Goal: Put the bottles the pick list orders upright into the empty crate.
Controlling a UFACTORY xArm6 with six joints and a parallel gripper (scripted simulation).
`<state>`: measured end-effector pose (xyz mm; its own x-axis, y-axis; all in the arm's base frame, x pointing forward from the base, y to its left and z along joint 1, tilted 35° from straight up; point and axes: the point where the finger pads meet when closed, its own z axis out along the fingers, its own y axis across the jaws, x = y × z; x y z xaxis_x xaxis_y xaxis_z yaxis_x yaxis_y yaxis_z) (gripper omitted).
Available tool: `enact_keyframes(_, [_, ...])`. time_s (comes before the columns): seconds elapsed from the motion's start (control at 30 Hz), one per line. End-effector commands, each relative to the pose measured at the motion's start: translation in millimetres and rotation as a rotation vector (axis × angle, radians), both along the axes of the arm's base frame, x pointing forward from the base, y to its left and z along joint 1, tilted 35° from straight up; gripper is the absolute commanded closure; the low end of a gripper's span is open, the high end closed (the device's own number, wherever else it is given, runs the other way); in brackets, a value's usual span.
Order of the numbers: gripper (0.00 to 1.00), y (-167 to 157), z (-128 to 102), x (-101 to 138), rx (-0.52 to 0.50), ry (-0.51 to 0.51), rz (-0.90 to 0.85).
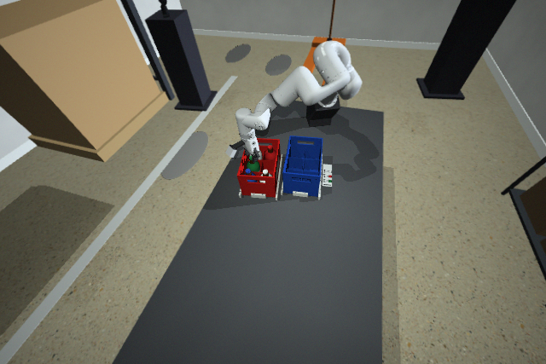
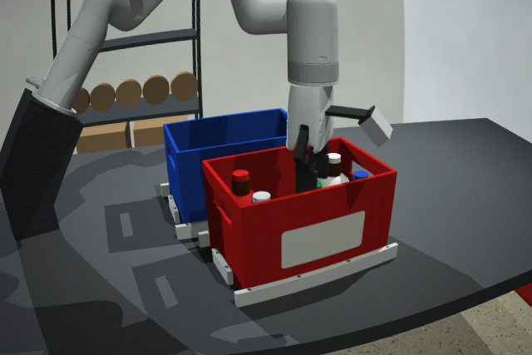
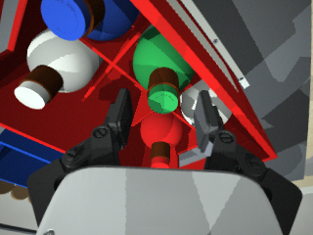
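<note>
The red crate [image 1: 258, 173] [image 2: 300, 218] holds several upright bottles. In the wrist view I see a green-label bottle [image 3: 161, 73], a red one [image 3: 160, 137], a white one [image 3: 54, 64], a blue one [image 3: 73, 17] and another white one [image 3: 192, 100] partly hidden by a finger. My gripper [image 3: 163, 102] [image 2: 307, 170] is open and reaches down into the red crate, with one finger on each side of the green bottle's cap and apart from it. The blue crate [image 1: 303, 166] [image 2: 223, 140] beside it is empty. The pick list [image 1: 327, 176] lies right of the blue crate; its marks are too small to read.
Both crates sit in white holders on the dark table. Red dividers [image 3: 114, 64] separate the bottles inside the red crate. The arm's base [image 1: 322, 113] stands behind the crates. A shelf rack [image 2: 129, 41] with boxes stands behind the table.
</note>
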<state>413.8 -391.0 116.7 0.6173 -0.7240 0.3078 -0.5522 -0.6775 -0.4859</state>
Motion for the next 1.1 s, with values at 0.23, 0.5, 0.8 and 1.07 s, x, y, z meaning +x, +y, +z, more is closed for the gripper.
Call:
enact_keyframes(0.23, [0.35, 0.7, -10.5, 8.3, -0.003, -0.002, -0.001])
enact_keyframes(0.5, [0.35, 1.7, -16.5, 12.5, -0.003, -0.002, -0.001])
enact_keyframes(0.8, [0.35, 1.7, -16.5, 12.5, -0.003, -0.002, -0.001])
enact_keyframes(1.07, [1.00, 1.2, -13.8, 10.6, -0.003, -0.002, -0.001])
